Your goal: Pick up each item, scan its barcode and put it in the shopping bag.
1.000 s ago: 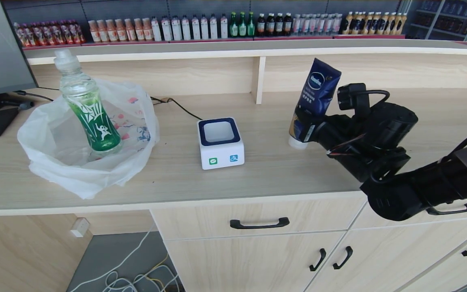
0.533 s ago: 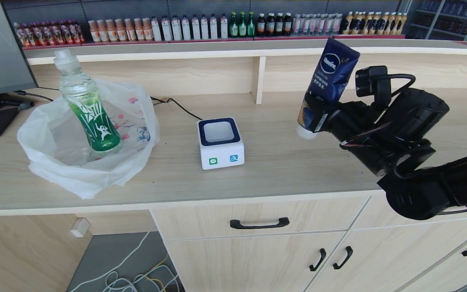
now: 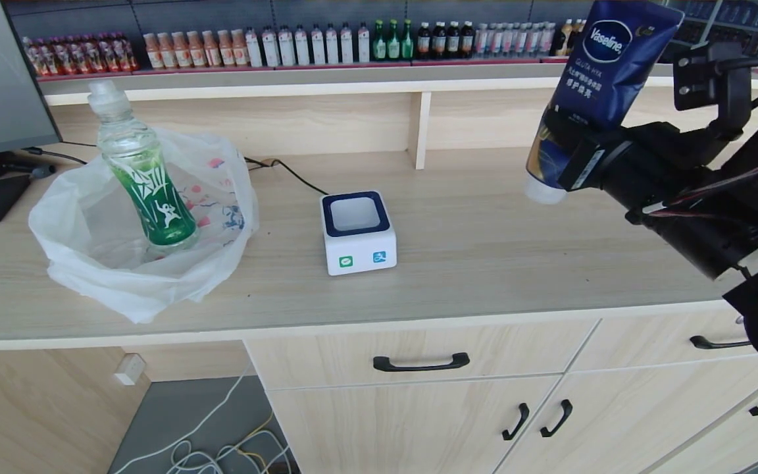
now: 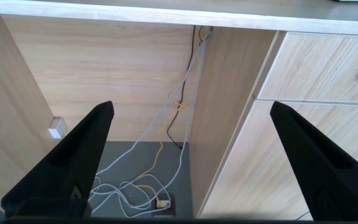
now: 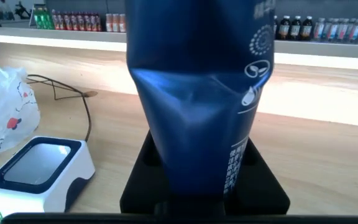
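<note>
One item was in hand: the right gripper was clamped around the lower part of a dark blue tube, holding it in the air above the surface, clear of everything else. The tube's long axis ran nearly upright with a slight lean, its white cap just under the gripper and its crimped end high above. The relation we judged the next move to turn on was leftward and downward: the scanner, a white box with a blue-rimmed window facing up, sat on the surface well to the gripper's left and lower, so the tube would need carrying that way and probably turning until its barcode met the window; we could not tell which face bore the barcode. Farther to the gripper's left, beyond the scanner, the white shopping bag lay open with its mouth slumped wide, and one green bottle stood inside it, tilted a little. The right arm was the nearer, since it had the tube; the left gripper, its jaws spread wide and holding nothing, hung below the surface's edge before the cabinet and some floor cables, well apart from tube, scanner and bag.
</note>
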Tool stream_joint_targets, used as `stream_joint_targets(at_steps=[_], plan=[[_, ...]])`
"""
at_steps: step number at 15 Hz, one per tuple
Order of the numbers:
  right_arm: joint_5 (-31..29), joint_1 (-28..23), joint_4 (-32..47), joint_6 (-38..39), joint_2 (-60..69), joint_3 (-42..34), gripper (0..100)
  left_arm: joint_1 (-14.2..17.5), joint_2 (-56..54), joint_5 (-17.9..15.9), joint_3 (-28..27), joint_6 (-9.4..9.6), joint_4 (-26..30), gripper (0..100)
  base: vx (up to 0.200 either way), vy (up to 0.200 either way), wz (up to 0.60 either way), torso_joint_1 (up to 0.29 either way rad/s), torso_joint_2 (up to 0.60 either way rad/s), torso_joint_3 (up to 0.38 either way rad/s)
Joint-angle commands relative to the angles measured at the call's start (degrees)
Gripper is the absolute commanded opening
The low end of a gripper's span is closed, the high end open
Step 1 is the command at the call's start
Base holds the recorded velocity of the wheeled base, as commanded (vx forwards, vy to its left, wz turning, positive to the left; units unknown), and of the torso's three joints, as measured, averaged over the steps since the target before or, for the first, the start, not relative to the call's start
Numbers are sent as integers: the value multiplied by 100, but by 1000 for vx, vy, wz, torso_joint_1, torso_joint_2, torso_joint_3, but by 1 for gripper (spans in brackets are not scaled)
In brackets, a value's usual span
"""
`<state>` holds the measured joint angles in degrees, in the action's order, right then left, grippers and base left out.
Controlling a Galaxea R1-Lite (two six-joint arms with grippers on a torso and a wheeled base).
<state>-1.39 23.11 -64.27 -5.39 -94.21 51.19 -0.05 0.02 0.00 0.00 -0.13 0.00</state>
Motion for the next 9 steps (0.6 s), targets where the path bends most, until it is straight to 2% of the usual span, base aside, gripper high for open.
stream_joint_targets(at_steps=[1,5,9], plan=[[16,9,-7,47,711,-452,0,5,-2,0,0,-4,0,100,0,0,0,0,0,0],[-2,9,-77,504,1186,-891,0,-4,-2,0,0,-4,0,100,0,0,0,0,0,0],[16,9,-86,1057,1678,-1849,0,-4,-2,0,0,-4,0,100,0,0,0,0,0,0]])
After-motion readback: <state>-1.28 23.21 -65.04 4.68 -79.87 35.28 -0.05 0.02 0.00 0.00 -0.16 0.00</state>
